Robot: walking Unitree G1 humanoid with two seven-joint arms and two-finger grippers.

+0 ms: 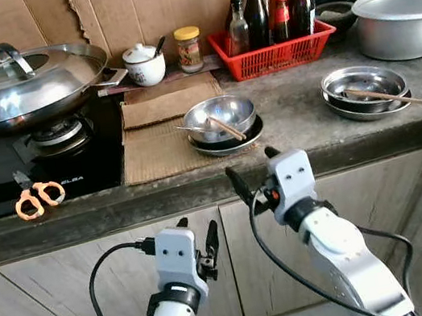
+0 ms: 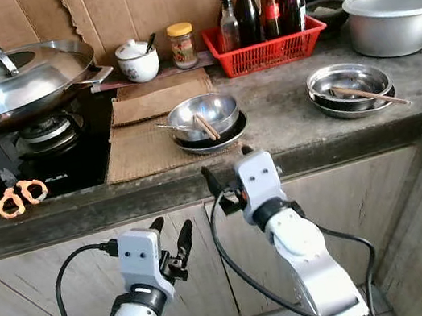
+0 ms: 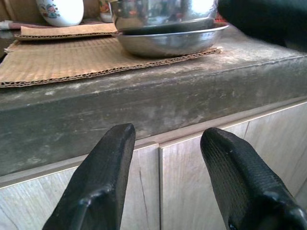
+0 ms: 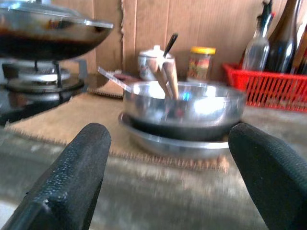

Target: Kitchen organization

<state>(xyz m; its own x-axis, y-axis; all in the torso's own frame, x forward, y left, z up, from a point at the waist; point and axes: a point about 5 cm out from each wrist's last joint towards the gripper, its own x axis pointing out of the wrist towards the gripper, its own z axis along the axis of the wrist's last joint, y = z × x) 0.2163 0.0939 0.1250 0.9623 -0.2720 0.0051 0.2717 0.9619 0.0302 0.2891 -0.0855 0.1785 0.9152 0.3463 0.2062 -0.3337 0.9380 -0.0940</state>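
Observation:
A stack of steel bowls (image 1: 222,119) with wooden chopsticks and a spoon in the top bowl rests on a cardboard sheet (image 1: 156,147) at the counter's middle. My right gripper (image 1: 251,162) is open and raised to the counter's front edge, just in front of this stack; the right wrist view shows the bowls (image 4: 184,112) straight ahead between its fingers (image 4: 79,160). My left gripper (image 1: 197,226) is open and lower, in front of the cabinet doors. A second bowl stack (image 1: 364,90) with chopsticks sits further right.
A lidded wok (image 1: 18,85) stands on the gas hob at the left, with orange scissors (image 1: 38,197) near the front edge. At the back are a white jar (image 1: 145,65), a yellow-lidded jar (image 1: 189,47), a red basket of bottles (image 1: 273,47) and a large steel basin (image 1: 403,19).

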